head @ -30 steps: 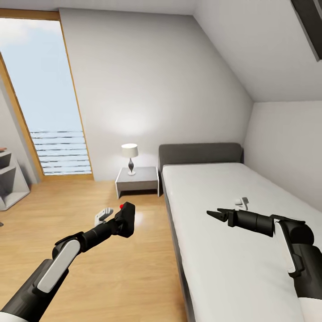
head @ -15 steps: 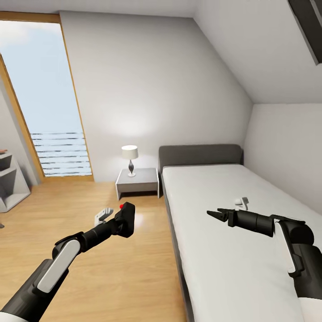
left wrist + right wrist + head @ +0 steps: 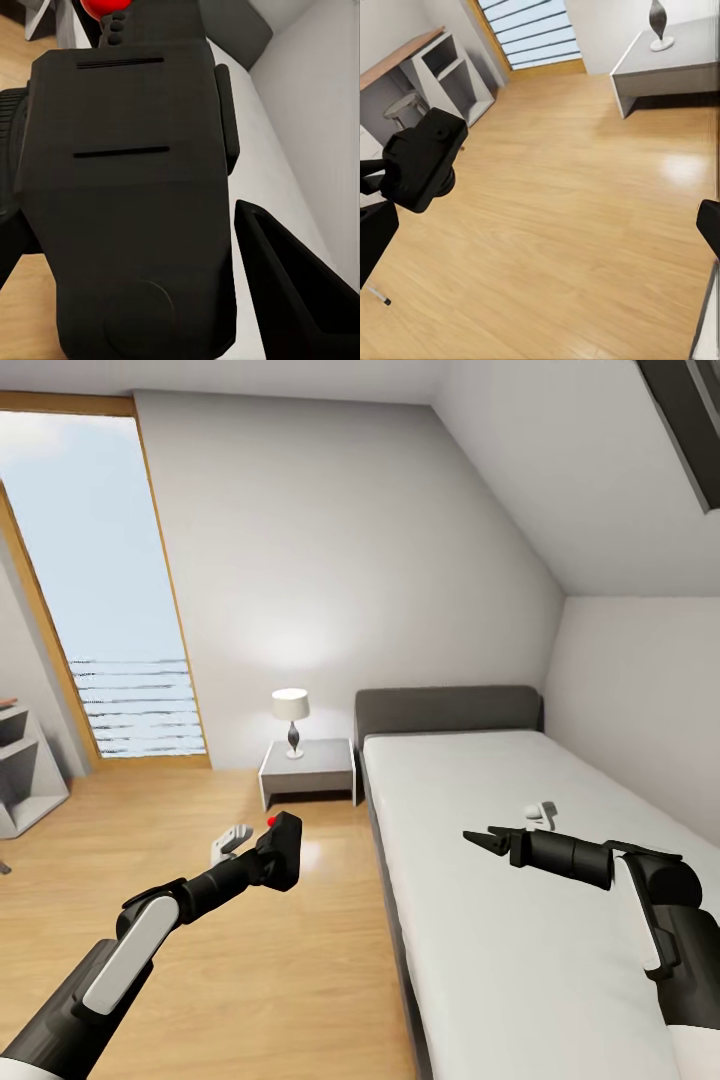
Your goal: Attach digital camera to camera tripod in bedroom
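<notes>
My left gripper (image 3: pixel 272 854) is shut on the digital camera (image 3: pixel 285 848), a small black box with a red button on top, and holds it out over the wood floor (image 3: pixel 250 960). The left wrist view has the camera (image 3: pixel 135 202) close up, with one black finger (image 3: pixel 300 300) beside it. From the right wrist view the held camera (image 3: pixel 424 157) appears against the floor. My right gripper (image 3: pixel 474 841) hangs open over the white mattress (image 3: pixel 520 940), with nothing between its fingers. The camera tripod is out of view.
A grey bed (image 3: pixel 450 710) runs along the right wall. Beside it stands a grey bedside table (image 3: pixel 307 768) with a lamp (image 3: pixel 291 720). A tall wood-framed window (image 3: pixel 100 590) is at the back left. A wood-topped desk (image 3: pixel 401 56) and stool (image 3: pixel 405 109) stand near it.
The whole picture has shifted slightly downward, so the head camera moved. Both arms keep the same pose, and the camera stays in the left gripper.
</notes>
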Controlling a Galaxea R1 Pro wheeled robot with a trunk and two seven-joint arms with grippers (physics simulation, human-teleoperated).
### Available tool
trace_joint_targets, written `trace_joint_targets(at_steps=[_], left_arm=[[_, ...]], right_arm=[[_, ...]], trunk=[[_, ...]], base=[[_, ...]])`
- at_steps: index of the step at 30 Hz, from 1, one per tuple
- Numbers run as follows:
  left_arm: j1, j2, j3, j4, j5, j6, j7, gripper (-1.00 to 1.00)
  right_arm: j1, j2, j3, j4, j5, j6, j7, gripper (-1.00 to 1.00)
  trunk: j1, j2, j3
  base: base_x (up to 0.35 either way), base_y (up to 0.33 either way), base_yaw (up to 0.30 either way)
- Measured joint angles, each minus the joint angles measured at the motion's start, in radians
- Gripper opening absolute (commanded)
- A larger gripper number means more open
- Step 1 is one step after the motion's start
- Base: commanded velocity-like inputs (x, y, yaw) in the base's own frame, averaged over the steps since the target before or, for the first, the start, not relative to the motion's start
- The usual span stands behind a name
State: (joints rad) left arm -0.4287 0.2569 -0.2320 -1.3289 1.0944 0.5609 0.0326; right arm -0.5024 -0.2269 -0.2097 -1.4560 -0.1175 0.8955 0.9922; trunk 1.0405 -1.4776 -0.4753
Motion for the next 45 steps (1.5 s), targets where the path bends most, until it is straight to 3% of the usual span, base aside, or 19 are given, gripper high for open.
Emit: trace_joint_targets(at_steps=[45], left_arm=[[0.000,0.000,0.000,0.004,0.003,-0.002,-0.001,-1.00]], right_arm=[[0.000,0.000,-0.003,0.000,0.001,0.000,-0.015,1.00]], trunk=[[-0.173,0.315,0.141]], base=[[0.000,0.000,0.000]])
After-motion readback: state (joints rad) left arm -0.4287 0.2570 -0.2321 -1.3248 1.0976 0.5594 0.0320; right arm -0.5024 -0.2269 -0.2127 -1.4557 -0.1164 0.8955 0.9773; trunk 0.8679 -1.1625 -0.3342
